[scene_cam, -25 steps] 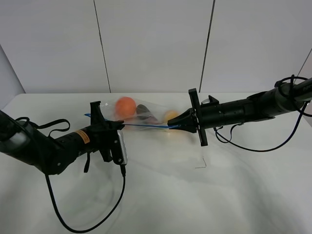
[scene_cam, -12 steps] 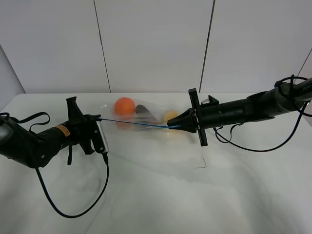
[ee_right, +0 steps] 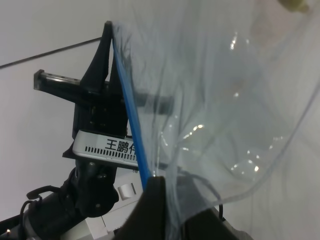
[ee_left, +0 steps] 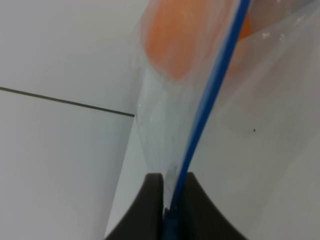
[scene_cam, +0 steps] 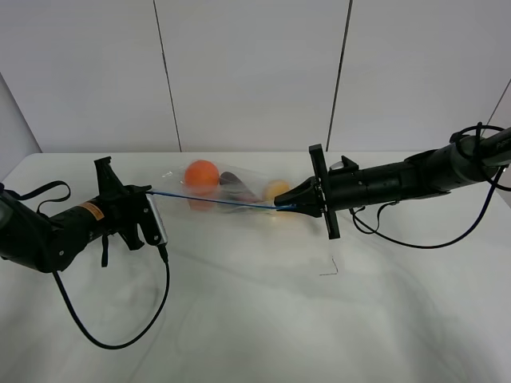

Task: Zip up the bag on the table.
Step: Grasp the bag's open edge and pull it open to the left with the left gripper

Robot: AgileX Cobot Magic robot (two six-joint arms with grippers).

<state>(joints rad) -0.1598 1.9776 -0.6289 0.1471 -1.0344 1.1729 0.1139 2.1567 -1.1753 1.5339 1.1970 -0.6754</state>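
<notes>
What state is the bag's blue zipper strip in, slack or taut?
Taut. The zipper strip runs in a straight line between the left gripper and the right gripper, each pinching one end.

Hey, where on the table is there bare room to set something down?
The widest bare table is the near side, right of the looping cable, bar one small dark scrap. The middle is crowded: the left gripper and right gripper hold the bag stretched between them.
</notes>
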